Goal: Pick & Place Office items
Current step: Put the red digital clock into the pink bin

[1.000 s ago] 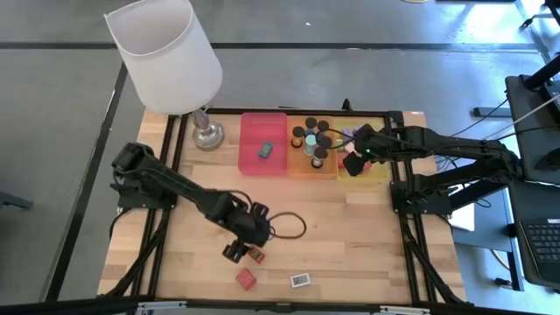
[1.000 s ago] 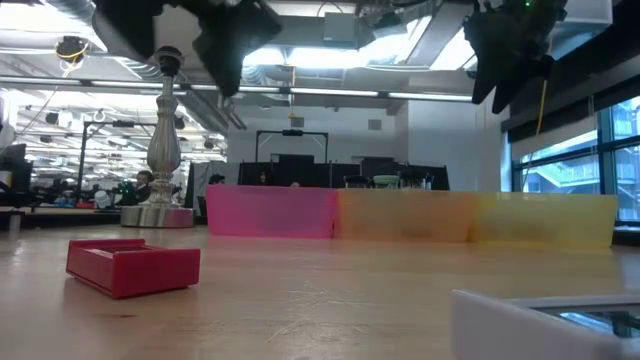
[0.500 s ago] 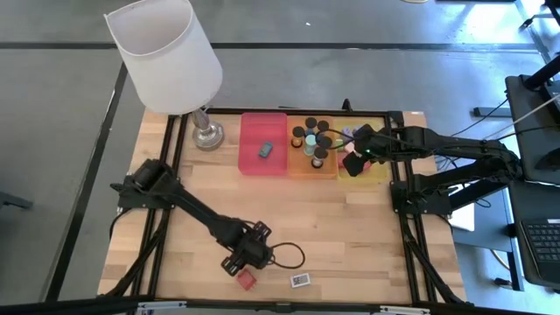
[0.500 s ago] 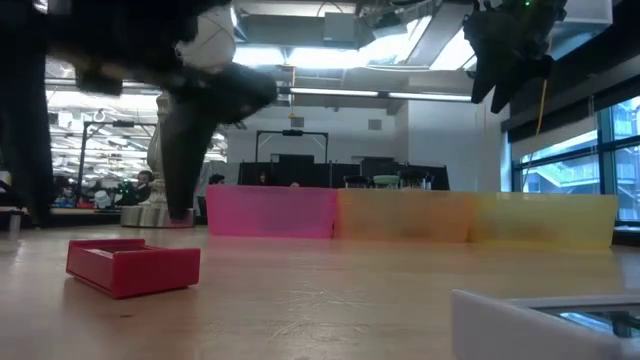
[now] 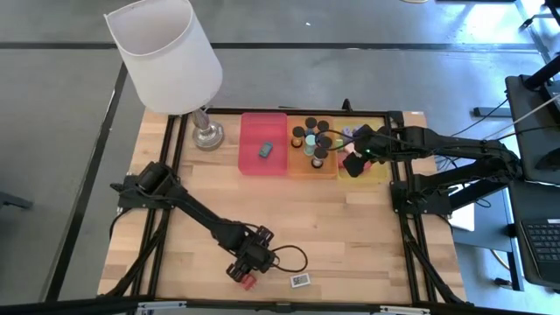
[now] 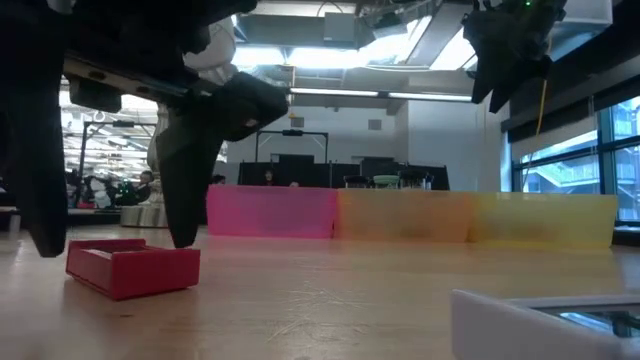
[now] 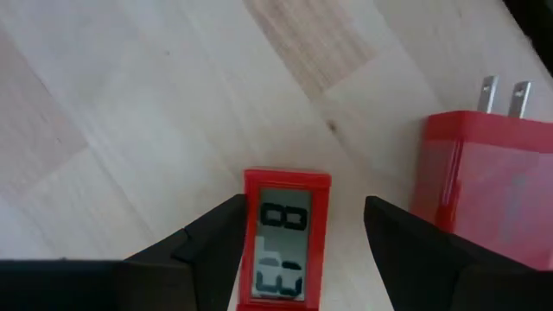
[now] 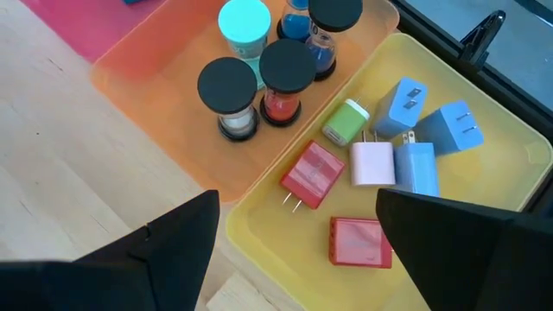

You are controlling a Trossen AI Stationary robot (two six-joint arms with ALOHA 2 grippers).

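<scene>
Between the spread fingers of the left claw (image 7: 298,250) lies a red flat block (image 7: 286,239), ungripped.

you had a white-shaded lamp (image 5: 166,57) at the far left corner of the wooden tabletop (image 5: 350,227), its silver base (image 5: 207,136) just beside the red tray (image 5: 264,143). the orange tray (image 5: 312,166) sat between the red one and the yellow tray (image 5: 372,171), all three touching in a row.
</scene>
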